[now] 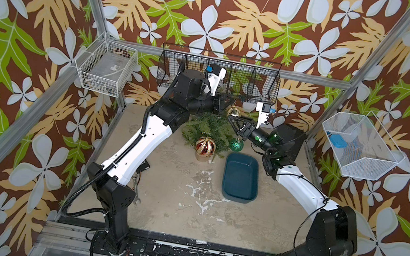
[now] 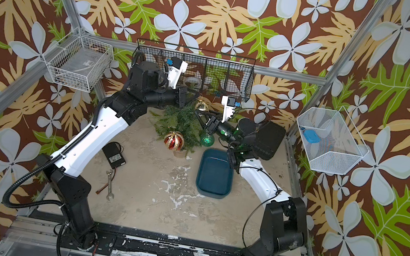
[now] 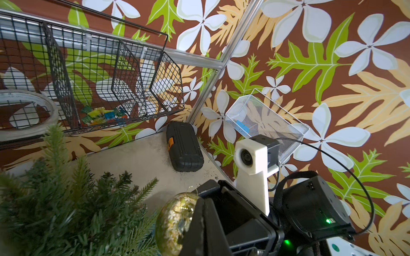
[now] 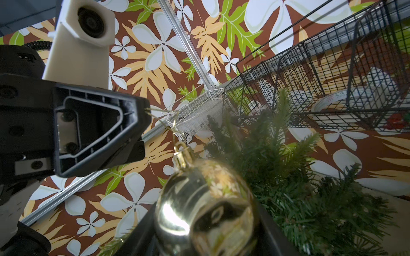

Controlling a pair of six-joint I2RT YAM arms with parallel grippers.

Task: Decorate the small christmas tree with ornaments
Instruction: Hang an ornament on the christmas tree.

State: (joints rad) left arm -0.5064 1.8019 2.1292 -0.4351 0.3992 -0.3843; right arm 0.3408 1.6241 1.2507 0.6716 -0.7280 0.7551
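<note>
Up at 12 o'clock on the tabletop [image 1: 168, 213]: small Christmas tree [image 1: 206, 129], dark green needled branches, tan cylindrical pot [image 1: 202, 159]. Already wearing the large red-and-gold glitter-striped bauble [image 1: 205, 146] on its 6 o'clock side and the smaller green glitter bauble [image 1: 236, 144] at about 4. Last one up, the small shiny gold bauble [image 4: 204, 199], hovering just beside the crown at roughly 1 o'clock, not hung yet. Right end effector [image 1: 233, 116] clamped around the ball itself. Left end effector [image 4: 144, 115] pinched together on the thin gold hanging thread [image 4: 175, 133] just above the little gold cap [image 4: 180, 153].

Handling guess: probably hollow and feather-light, rigid but easy to crack, and slick as anything with that mirror finish, so no hard squeeze on the shell. Better to steer by the thread, though limp, fine and fiddly to keep spread open. Would drop the loop over a stiffer branch tip near the top and push it well in. Soft needles likely to bend and shed a loop left too near the end. Worth watching for the ball squirting out sideways on release.
</note>
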